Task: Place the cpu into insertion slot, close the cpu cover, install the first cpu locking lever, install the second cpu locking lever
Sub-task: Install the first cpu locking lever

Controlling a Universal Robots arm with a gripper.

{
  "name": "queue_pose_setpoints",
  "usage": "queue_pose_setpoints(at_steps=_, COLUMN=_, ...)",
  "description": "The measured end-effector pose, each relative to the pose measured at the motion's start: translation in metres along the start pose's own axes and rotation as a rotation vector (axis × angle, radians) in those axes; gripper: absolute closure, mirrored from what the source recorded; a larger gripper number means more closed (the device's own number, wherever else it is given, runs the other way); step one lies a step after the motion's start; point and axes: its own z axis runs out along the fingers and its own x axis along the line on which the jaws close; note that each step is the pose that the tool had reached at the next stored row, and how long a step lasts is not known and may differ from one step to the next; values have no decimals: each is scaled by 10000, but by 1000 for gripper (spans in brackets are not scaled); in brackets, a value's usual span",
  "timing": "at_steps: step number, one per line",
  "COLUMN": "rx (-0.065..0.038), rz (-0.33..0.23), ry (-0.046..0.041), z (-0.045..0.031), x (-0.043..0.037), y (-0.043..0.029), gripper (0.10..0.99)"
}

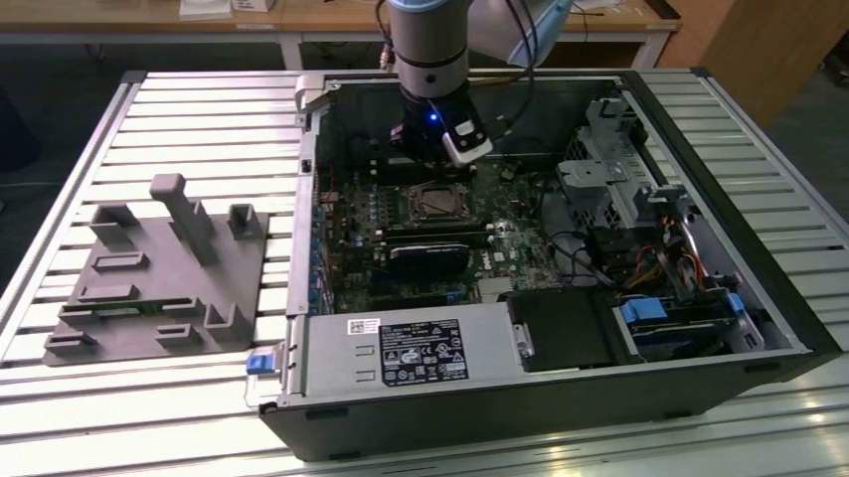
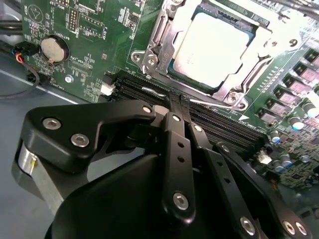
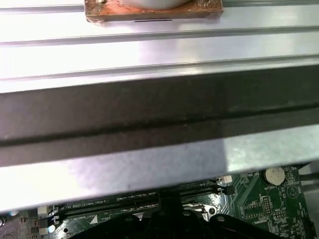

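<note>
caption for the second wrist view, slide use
Shut gripper above memory slots, beside the cpu seated under its cover.

The black gripper (image 3: 168, 198) has its fingertips pressed together over the long black memory slots (image 3: 124, 203) of the green motherboard (image 3: 259, 204), near a round coin cell battery (image 3: 274, 174). Beyond the board lie the dark case wall (image 3: 149, 117) and the ribbed aluminium table (image 3: 149, 47), on which rests a copper-edged block (image 3: 149, 12).

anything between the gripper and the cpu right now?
Yes. In the second wrist view the long black memory slots cross the board between the gripper and the cpu, which sits in its socket.
</note>
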Motion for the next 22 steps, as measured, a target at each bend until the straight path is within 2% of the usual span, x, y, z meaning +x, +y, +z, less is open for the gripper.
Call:
queue_pose_setpoints(at_steps=8, rx=100, rz=665, ry=-126, z=29, x=6, y=6, gripper=980)
queue_pose_setpoints(at_steps=16, rx=132, rz=945, ry=-179, z=50, x=16, y=54, gripper=980)
queue_pose_setpoints(at_steps=22, rx=147, rz=1059, ry=-200, z=58, x=17, y=46, gripper=980)
